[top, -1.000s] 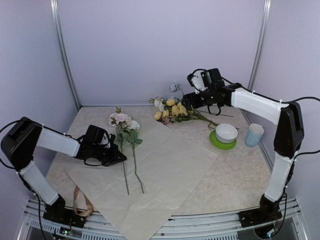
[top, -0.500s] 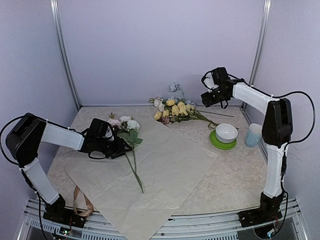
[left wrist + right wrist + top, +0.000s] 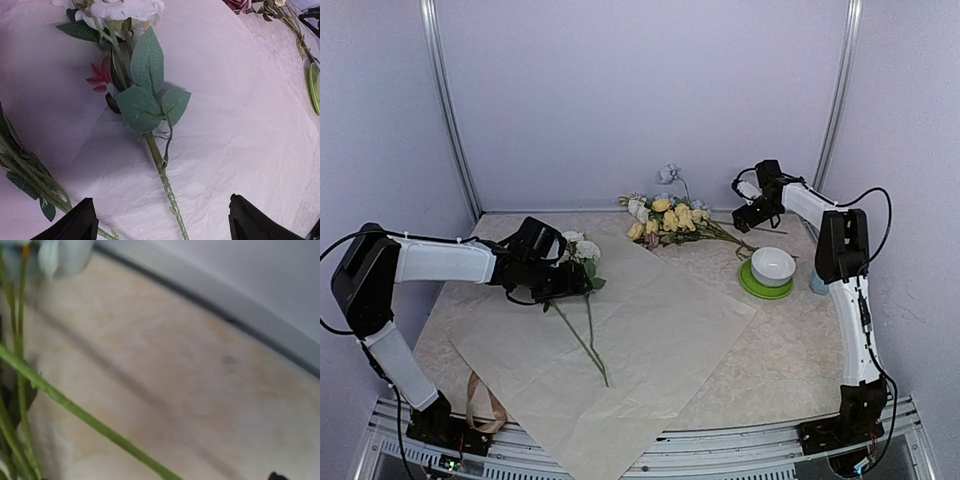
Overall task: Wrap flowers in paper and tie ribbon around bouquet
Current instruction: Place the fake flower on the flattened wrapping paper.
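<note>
So far, few flowers [image 3: 578, 258] are laid on the paper [image 3: 670, 330]; wrapping and ribbon [image 3: 480, 400] are left. The left gripper [image 3: 162, 220] is spread, empty; the right gripper [image 3: 756, 211] is open and empty too.

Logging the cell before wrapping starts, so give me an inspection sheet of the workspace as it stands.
Surface: beige marbled table, partly under the paper.
Job's things: flowers heaped at the rear, a few stems on the paper; ribbon at near-left edge.
Clutter: white bowl on green plate; pale cup far right, part hidden.
Grippers: left pincer open above the stems; right pincer beside the heap, apparently open, empty.
Cables: black cables loop at both sides.
Surroundings: lilac walls, metal posts.
</note>
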Controlling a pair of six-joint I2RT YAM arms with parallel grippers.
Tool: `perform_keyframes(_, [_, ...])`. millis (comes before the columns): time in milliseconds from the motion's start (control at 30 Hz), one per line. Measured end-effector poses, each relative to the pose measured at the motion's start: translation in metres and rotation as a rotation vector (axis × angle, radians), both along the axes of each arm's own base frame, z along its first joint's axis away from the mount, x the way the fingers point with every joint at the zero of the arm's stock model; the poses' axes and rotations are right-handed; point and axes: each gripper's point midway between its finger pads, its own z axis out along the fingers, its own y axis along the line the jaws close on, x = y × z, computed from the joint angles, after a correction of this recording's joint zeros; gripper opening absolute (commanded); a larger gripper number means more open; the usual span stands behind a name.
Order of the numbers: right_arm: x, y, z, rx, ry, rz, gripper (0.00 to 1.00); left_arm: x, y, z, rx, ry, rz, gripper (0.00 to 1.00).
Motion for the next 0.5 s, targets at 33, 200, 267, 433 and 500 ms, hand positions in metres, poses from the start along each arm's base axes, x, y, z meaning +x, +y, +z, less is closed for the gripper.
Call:
perform_keyframes(33, [0.001,0.001,-0.008,0.0,0.009,0.023,0.93,0.002,0.0,0.003,0.016,-0.012,-0.004,0.89])
perform_keyframes(200, [0.006,0.014,-0.03,0.02,0.021,0.117,0.9,0.004,0.0,0.006,0.069,-0.036,-0.026,0.89])
perform_keyframes(267, [0.01,0.017,-0.034,0.028,0.015,0.142,0.84,0.004,0.001,0.004,0.086,-0.034,-0.032,0.89])
perform_keyframes(433, [0.012,0.025,-0.041,0.07,0.014,0.195,0.38,0.002,0.0,-0.005,0.116,-0.016,-0.048,0.89])
perform_keyframes(500, [0.011,0.028,-0.044,0.107,0.023,0.205,0.33,0.001,-0.002,-0.008,0.124,-0.01,-0.057,0.89])
